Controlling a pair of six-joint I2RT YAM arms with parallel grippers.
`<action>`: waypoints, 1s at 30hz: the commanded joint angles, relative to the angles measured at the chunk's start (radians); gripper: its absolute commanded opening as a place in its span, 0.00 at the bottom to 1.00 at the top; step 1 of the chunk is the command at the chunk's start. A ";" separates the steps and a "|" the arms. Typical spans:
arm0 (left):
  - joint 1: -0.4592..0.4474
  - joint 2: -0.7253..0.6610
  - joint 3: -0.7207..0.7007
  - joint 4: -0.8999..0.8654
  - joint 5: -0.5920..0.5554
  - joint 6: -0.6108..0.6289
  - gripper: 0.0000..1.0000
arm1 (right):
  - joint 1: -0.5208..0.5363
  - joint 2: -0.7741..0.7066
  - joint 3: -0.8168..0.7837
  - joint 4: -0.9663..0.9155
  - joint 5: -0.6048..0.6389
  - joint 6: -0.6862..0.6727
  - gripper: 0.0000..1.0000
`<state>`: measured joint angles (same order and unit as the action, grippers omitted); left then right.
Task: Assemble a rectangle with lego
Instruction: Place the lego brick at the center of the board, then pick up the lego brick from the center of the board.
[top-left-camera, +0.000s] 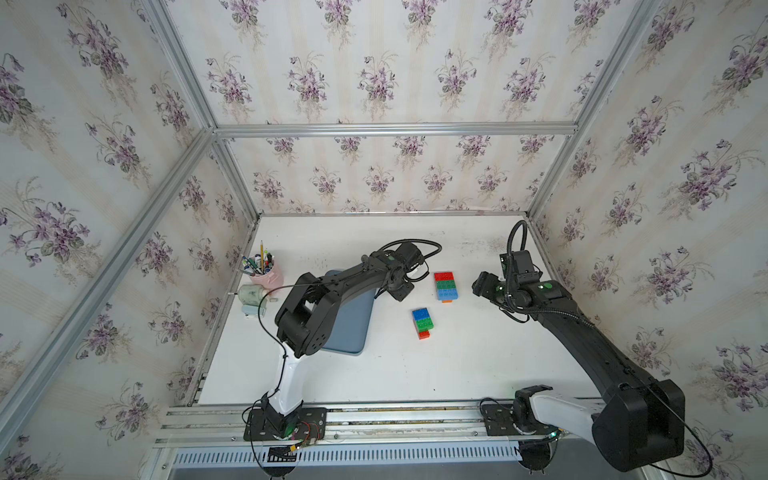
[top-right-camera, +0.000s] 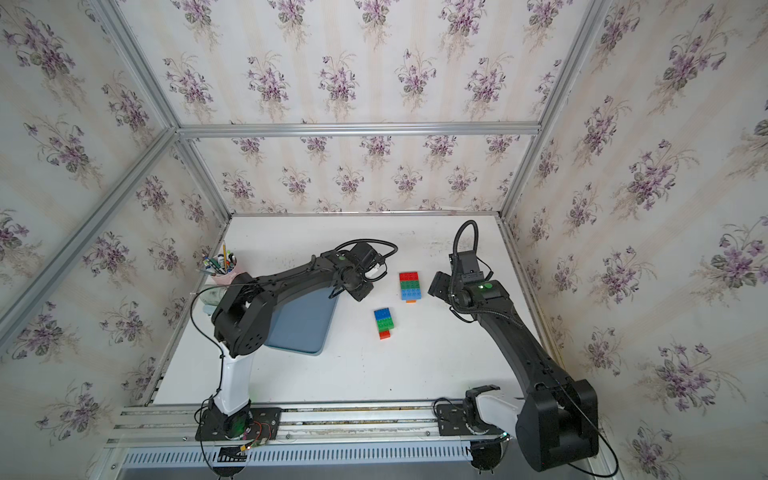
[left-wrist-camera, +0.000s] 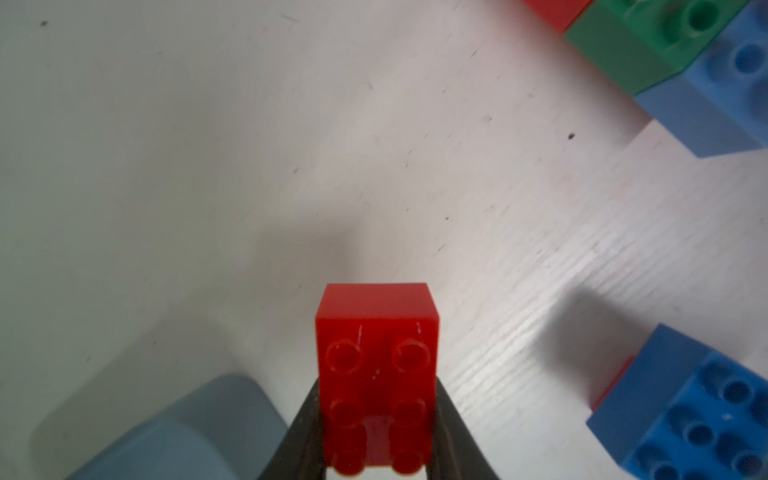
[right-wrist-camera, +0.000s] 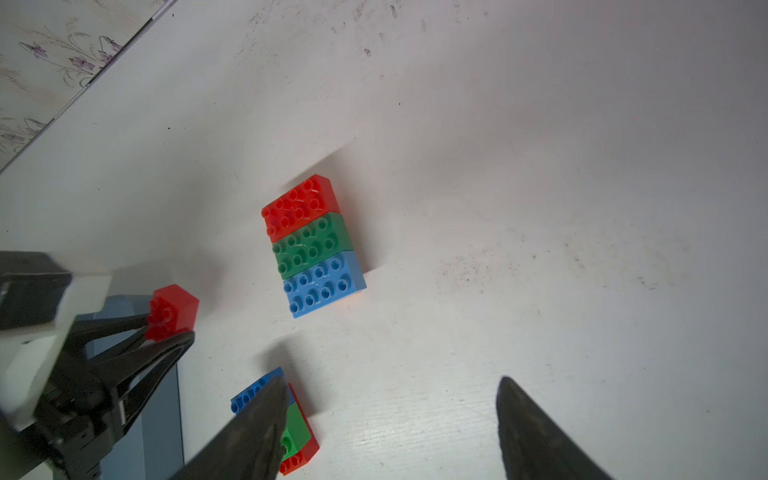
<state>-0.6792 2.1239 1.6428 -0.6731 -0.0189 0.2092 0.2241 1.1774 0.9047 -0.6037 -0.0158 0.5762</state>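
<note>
**A:** How is the left gripper (left-wrist-camera: 376, 388) seen?

**B:** It is clamped on a small red brick (left-wrist-camera: 376, 328), whose studs are turned towards the wrist camera. The brick is held above the white table (left-wrist-camera: 166, 166), near a corner of the grey-blue tray (left-wrist-camera: 187, 436).

**A:** And the right gripper (right-wrist-camera: 390, 382)?

**B:** Its jaws are spread wide, and nothing is held between them.

**A:** Where is the other lego found?

**B:** Two stacks are laid between the arms. A red, green and blue block (top-left-camera: 446, 286) is seen with an orange brick (top-left-camera: 446, 301) showing under its near end. A smaller blue, green and red block (top-left-camera: 423, 323) is set apart, nearer the bases.

**A:** What is found around them?

**B:** The tray is partly covered by the left arm, and a pink cup of pens (top-left-camera: 270, 272) is placed to the left of it. The cell is lined with violet-flowered wallpaper (top-left-camera: 374, 83) and framed by aluminium bars (top-left-camera: 395, 129).
</note>
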 joint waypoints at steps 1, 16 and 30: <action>0.005 0.070 0.063 -0.073 0.040 0.061 0.22 | 0.001 -0.015 -0.001 -0.007 -0.007 -0.002 0.79; 0.024 -0.250 -0.120 0.117 -0.060 -0.188 1.00 | 0.064 0.100 0.141 -0.001 -0.153 -0.202 0.81; 0.325 -1.031 -0.691 0.173 0.214 -0.589 1.00 | 0.402 0.595 0.454 -0.029 -0.126 -0.511 0.73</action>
<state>-0.3637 1.1362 0.9844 -0.4988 0.1272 -0.3431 0.6109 1.7023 1.3201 -0.6102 -0.1749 0.1841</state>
